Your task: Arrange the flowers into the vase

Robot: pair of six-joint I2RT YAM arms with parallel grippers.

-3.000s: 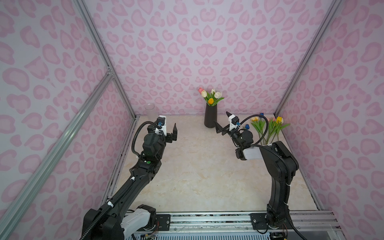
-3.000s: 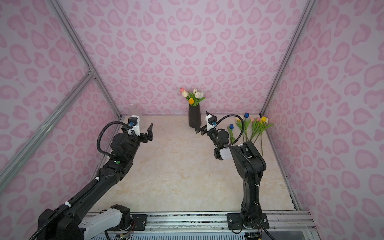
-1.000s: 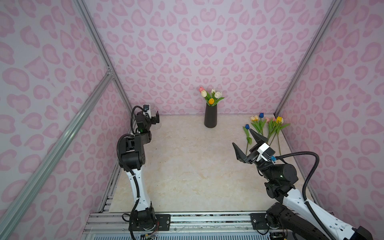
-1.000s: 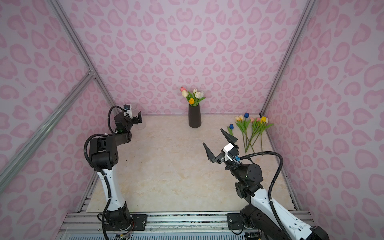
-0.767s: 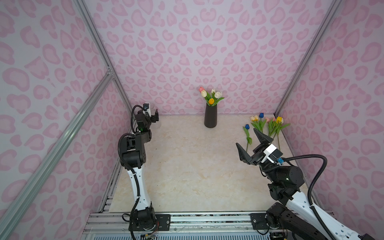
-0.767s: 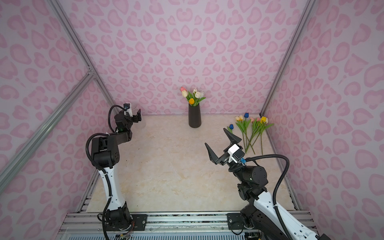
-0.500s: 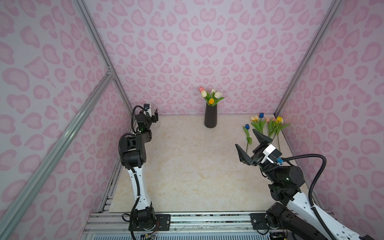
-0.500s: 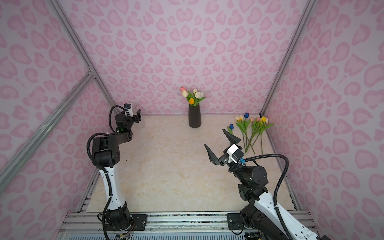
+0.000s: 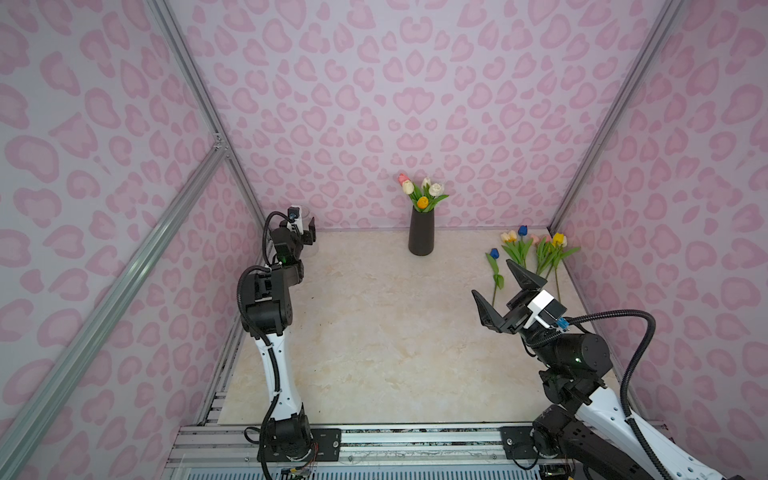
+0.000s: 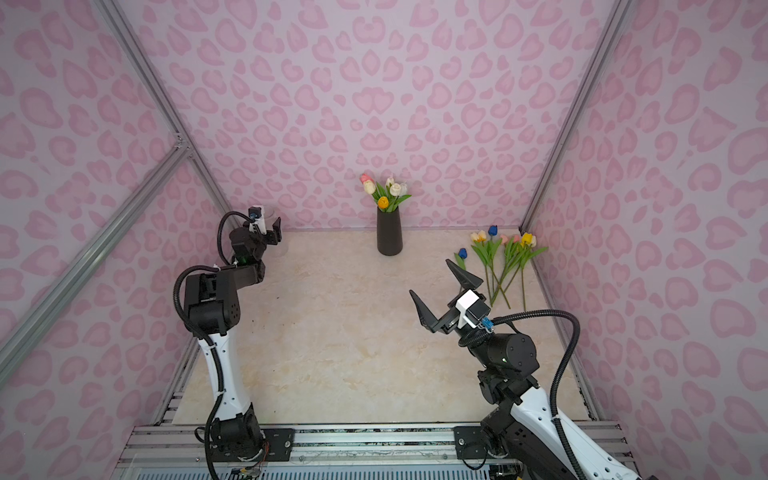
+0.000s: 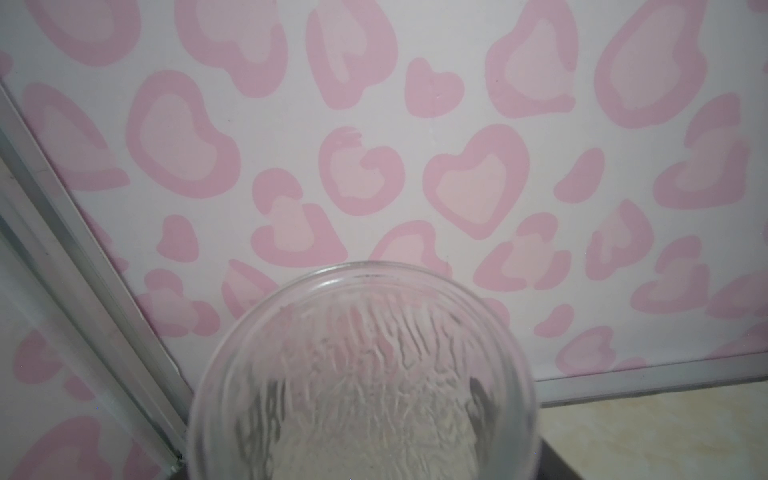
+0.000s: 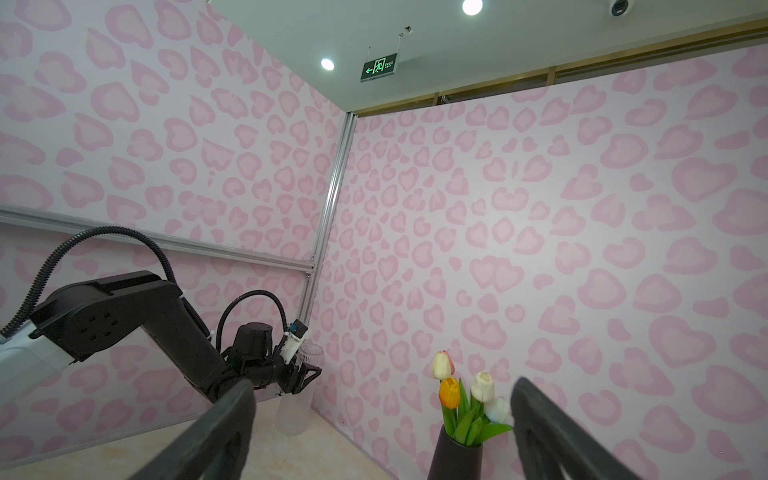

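A black vase (image 9: 421, 237) (image 10: 389, 237) stands at the back middle and holds several flowers (image 9: 423, 194) (image 10: 386, 193) with white, pink and orange heads. More flowers (image 9: 536, 249) (image 10: 505, 253) lie on the table at the back right, a blue one (image 9: 494, 254) nearest the middle. My right gripper (image 9: 491, 276) (image 10: 429, 276) hangs open and empty above the table, in front of those loose flowers. In the right wrist view its fingers (image 12: 224, 419) frame the black vase (image 12: 455, 457). My left gripper (image 9: 309, 237) is shut on a clear glass vase (image 11: 361, 374) (image 12: 297, 407) in the back left corner.
Pink heart-patterned walls close the table on three sides, with metal frame posts (image 9: 199, 99) in the corners. The marble-look tabletop (image 9: 382, 332) lies between the two arms. A metal rail (image 9: 415, 440) runs along the front edge.
My left gripper has closed round the clear glass vase in the back left corner. My right arm has moved well back toward the front right and up, jaws still wide.
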